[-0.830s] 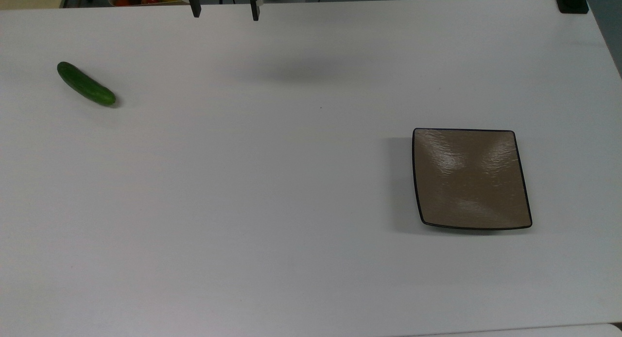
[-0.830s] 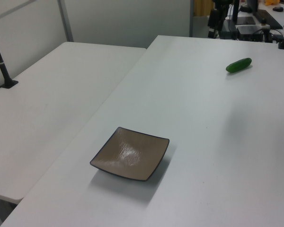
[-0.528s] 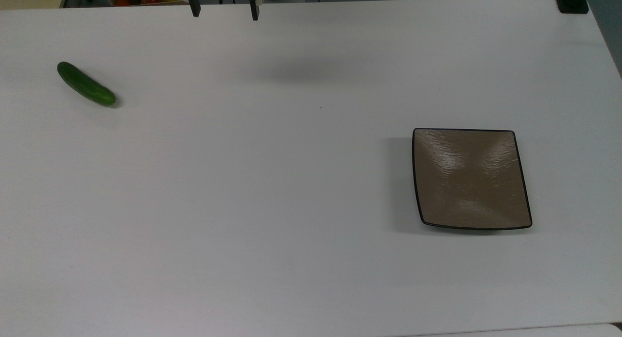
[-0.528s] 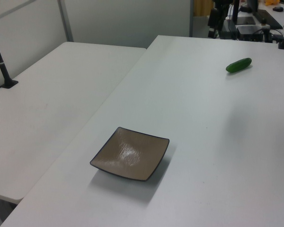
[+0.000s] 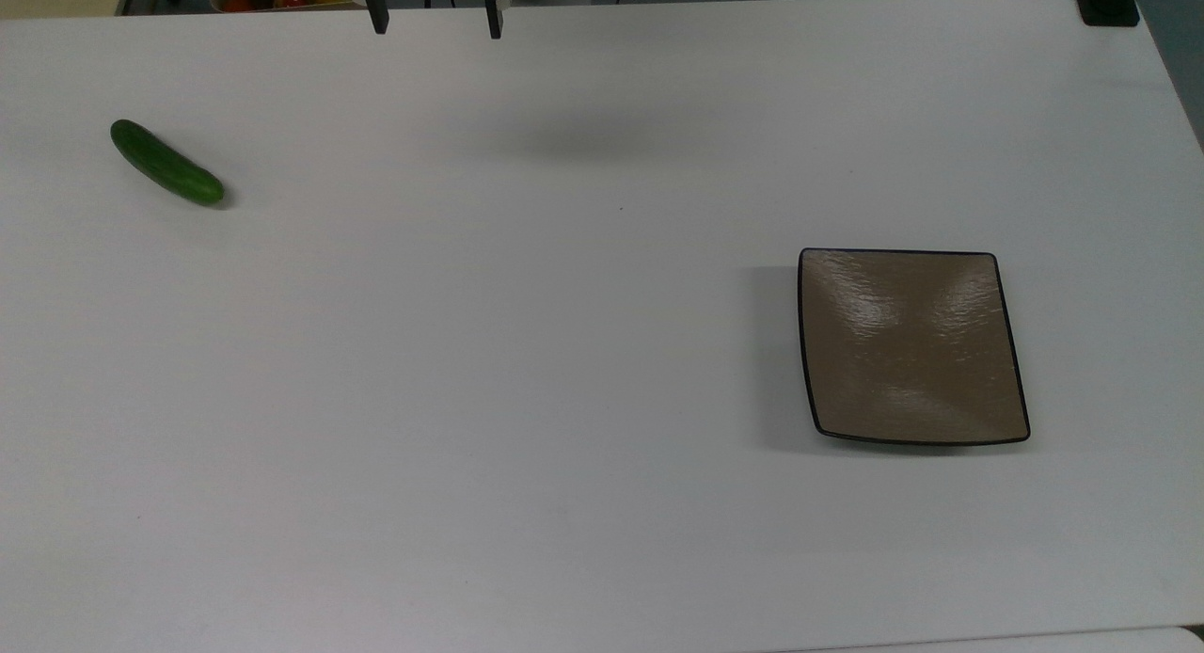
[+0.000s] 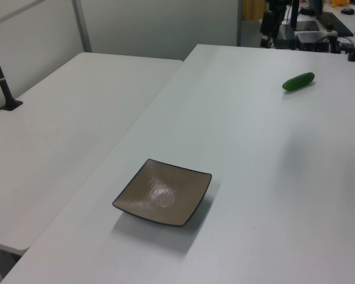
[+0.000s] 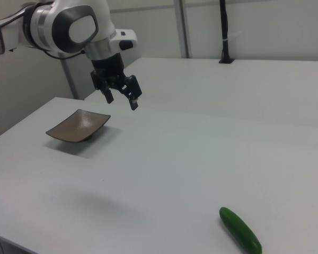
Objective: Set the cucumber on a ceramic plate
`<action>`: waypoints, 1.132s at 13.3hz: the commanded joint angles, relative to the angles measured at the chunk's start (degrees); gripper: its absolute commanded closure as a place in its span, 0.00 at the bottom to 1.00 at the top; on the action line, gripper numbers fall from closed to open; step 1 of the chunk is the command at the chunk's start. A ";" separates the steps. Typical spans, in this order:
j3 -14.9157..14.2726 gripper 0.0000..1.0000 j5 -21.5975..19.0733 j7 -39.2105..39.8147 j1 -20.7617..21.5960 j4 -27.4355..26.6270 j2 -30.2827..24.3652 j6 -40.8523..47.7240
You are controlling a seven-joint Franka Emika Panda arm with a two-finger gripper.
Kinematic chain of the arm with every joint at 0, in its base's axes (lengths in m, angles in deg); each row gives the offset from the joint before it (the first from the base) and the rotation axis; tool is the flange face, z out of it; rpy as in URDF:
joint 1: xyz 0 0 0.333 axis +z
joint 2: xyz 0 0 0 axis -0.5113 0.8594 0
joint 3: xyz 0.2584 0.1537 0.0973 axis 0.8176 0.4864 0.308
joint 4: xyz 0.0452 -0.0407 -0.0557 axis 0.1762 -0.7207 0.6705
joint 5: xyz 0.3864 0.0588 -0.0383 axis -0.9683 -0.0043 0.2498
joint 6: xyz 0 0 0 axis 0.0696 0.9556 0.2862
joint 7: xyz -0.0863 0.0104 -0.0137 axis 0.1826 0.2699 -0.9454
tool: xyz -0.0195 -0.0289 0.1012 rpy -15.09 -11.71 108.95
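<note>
While tool (image 7: pixel 121 98) hangs wide apart, empty: one cucumber (image 5: pixel 166 162), one ceramic plate (image 5: pixel 912 345).

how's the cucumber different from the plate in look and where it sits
The cucumber is dark green, long and rounded; the ceramic plate is brown, square and shallow with a thin black rim. In the top view the cucumber lies at the far left, the plate toward the right. Both rest on the white table, untouched; the open tool hangs above it, holding nothing.

Dark green cucumber (image 5: pixel 166 162) at upper left; glossy brown ceramic plate (image 5: pixel 910 344) (thin black rim, rippled sheen) on a white table (image 5: pixel 527 371).
</note>
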 commanded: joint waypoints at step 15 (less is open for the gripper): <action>-2.05 0.00 -0.46 56.23 -6.43 -1.67 -0.43 9.20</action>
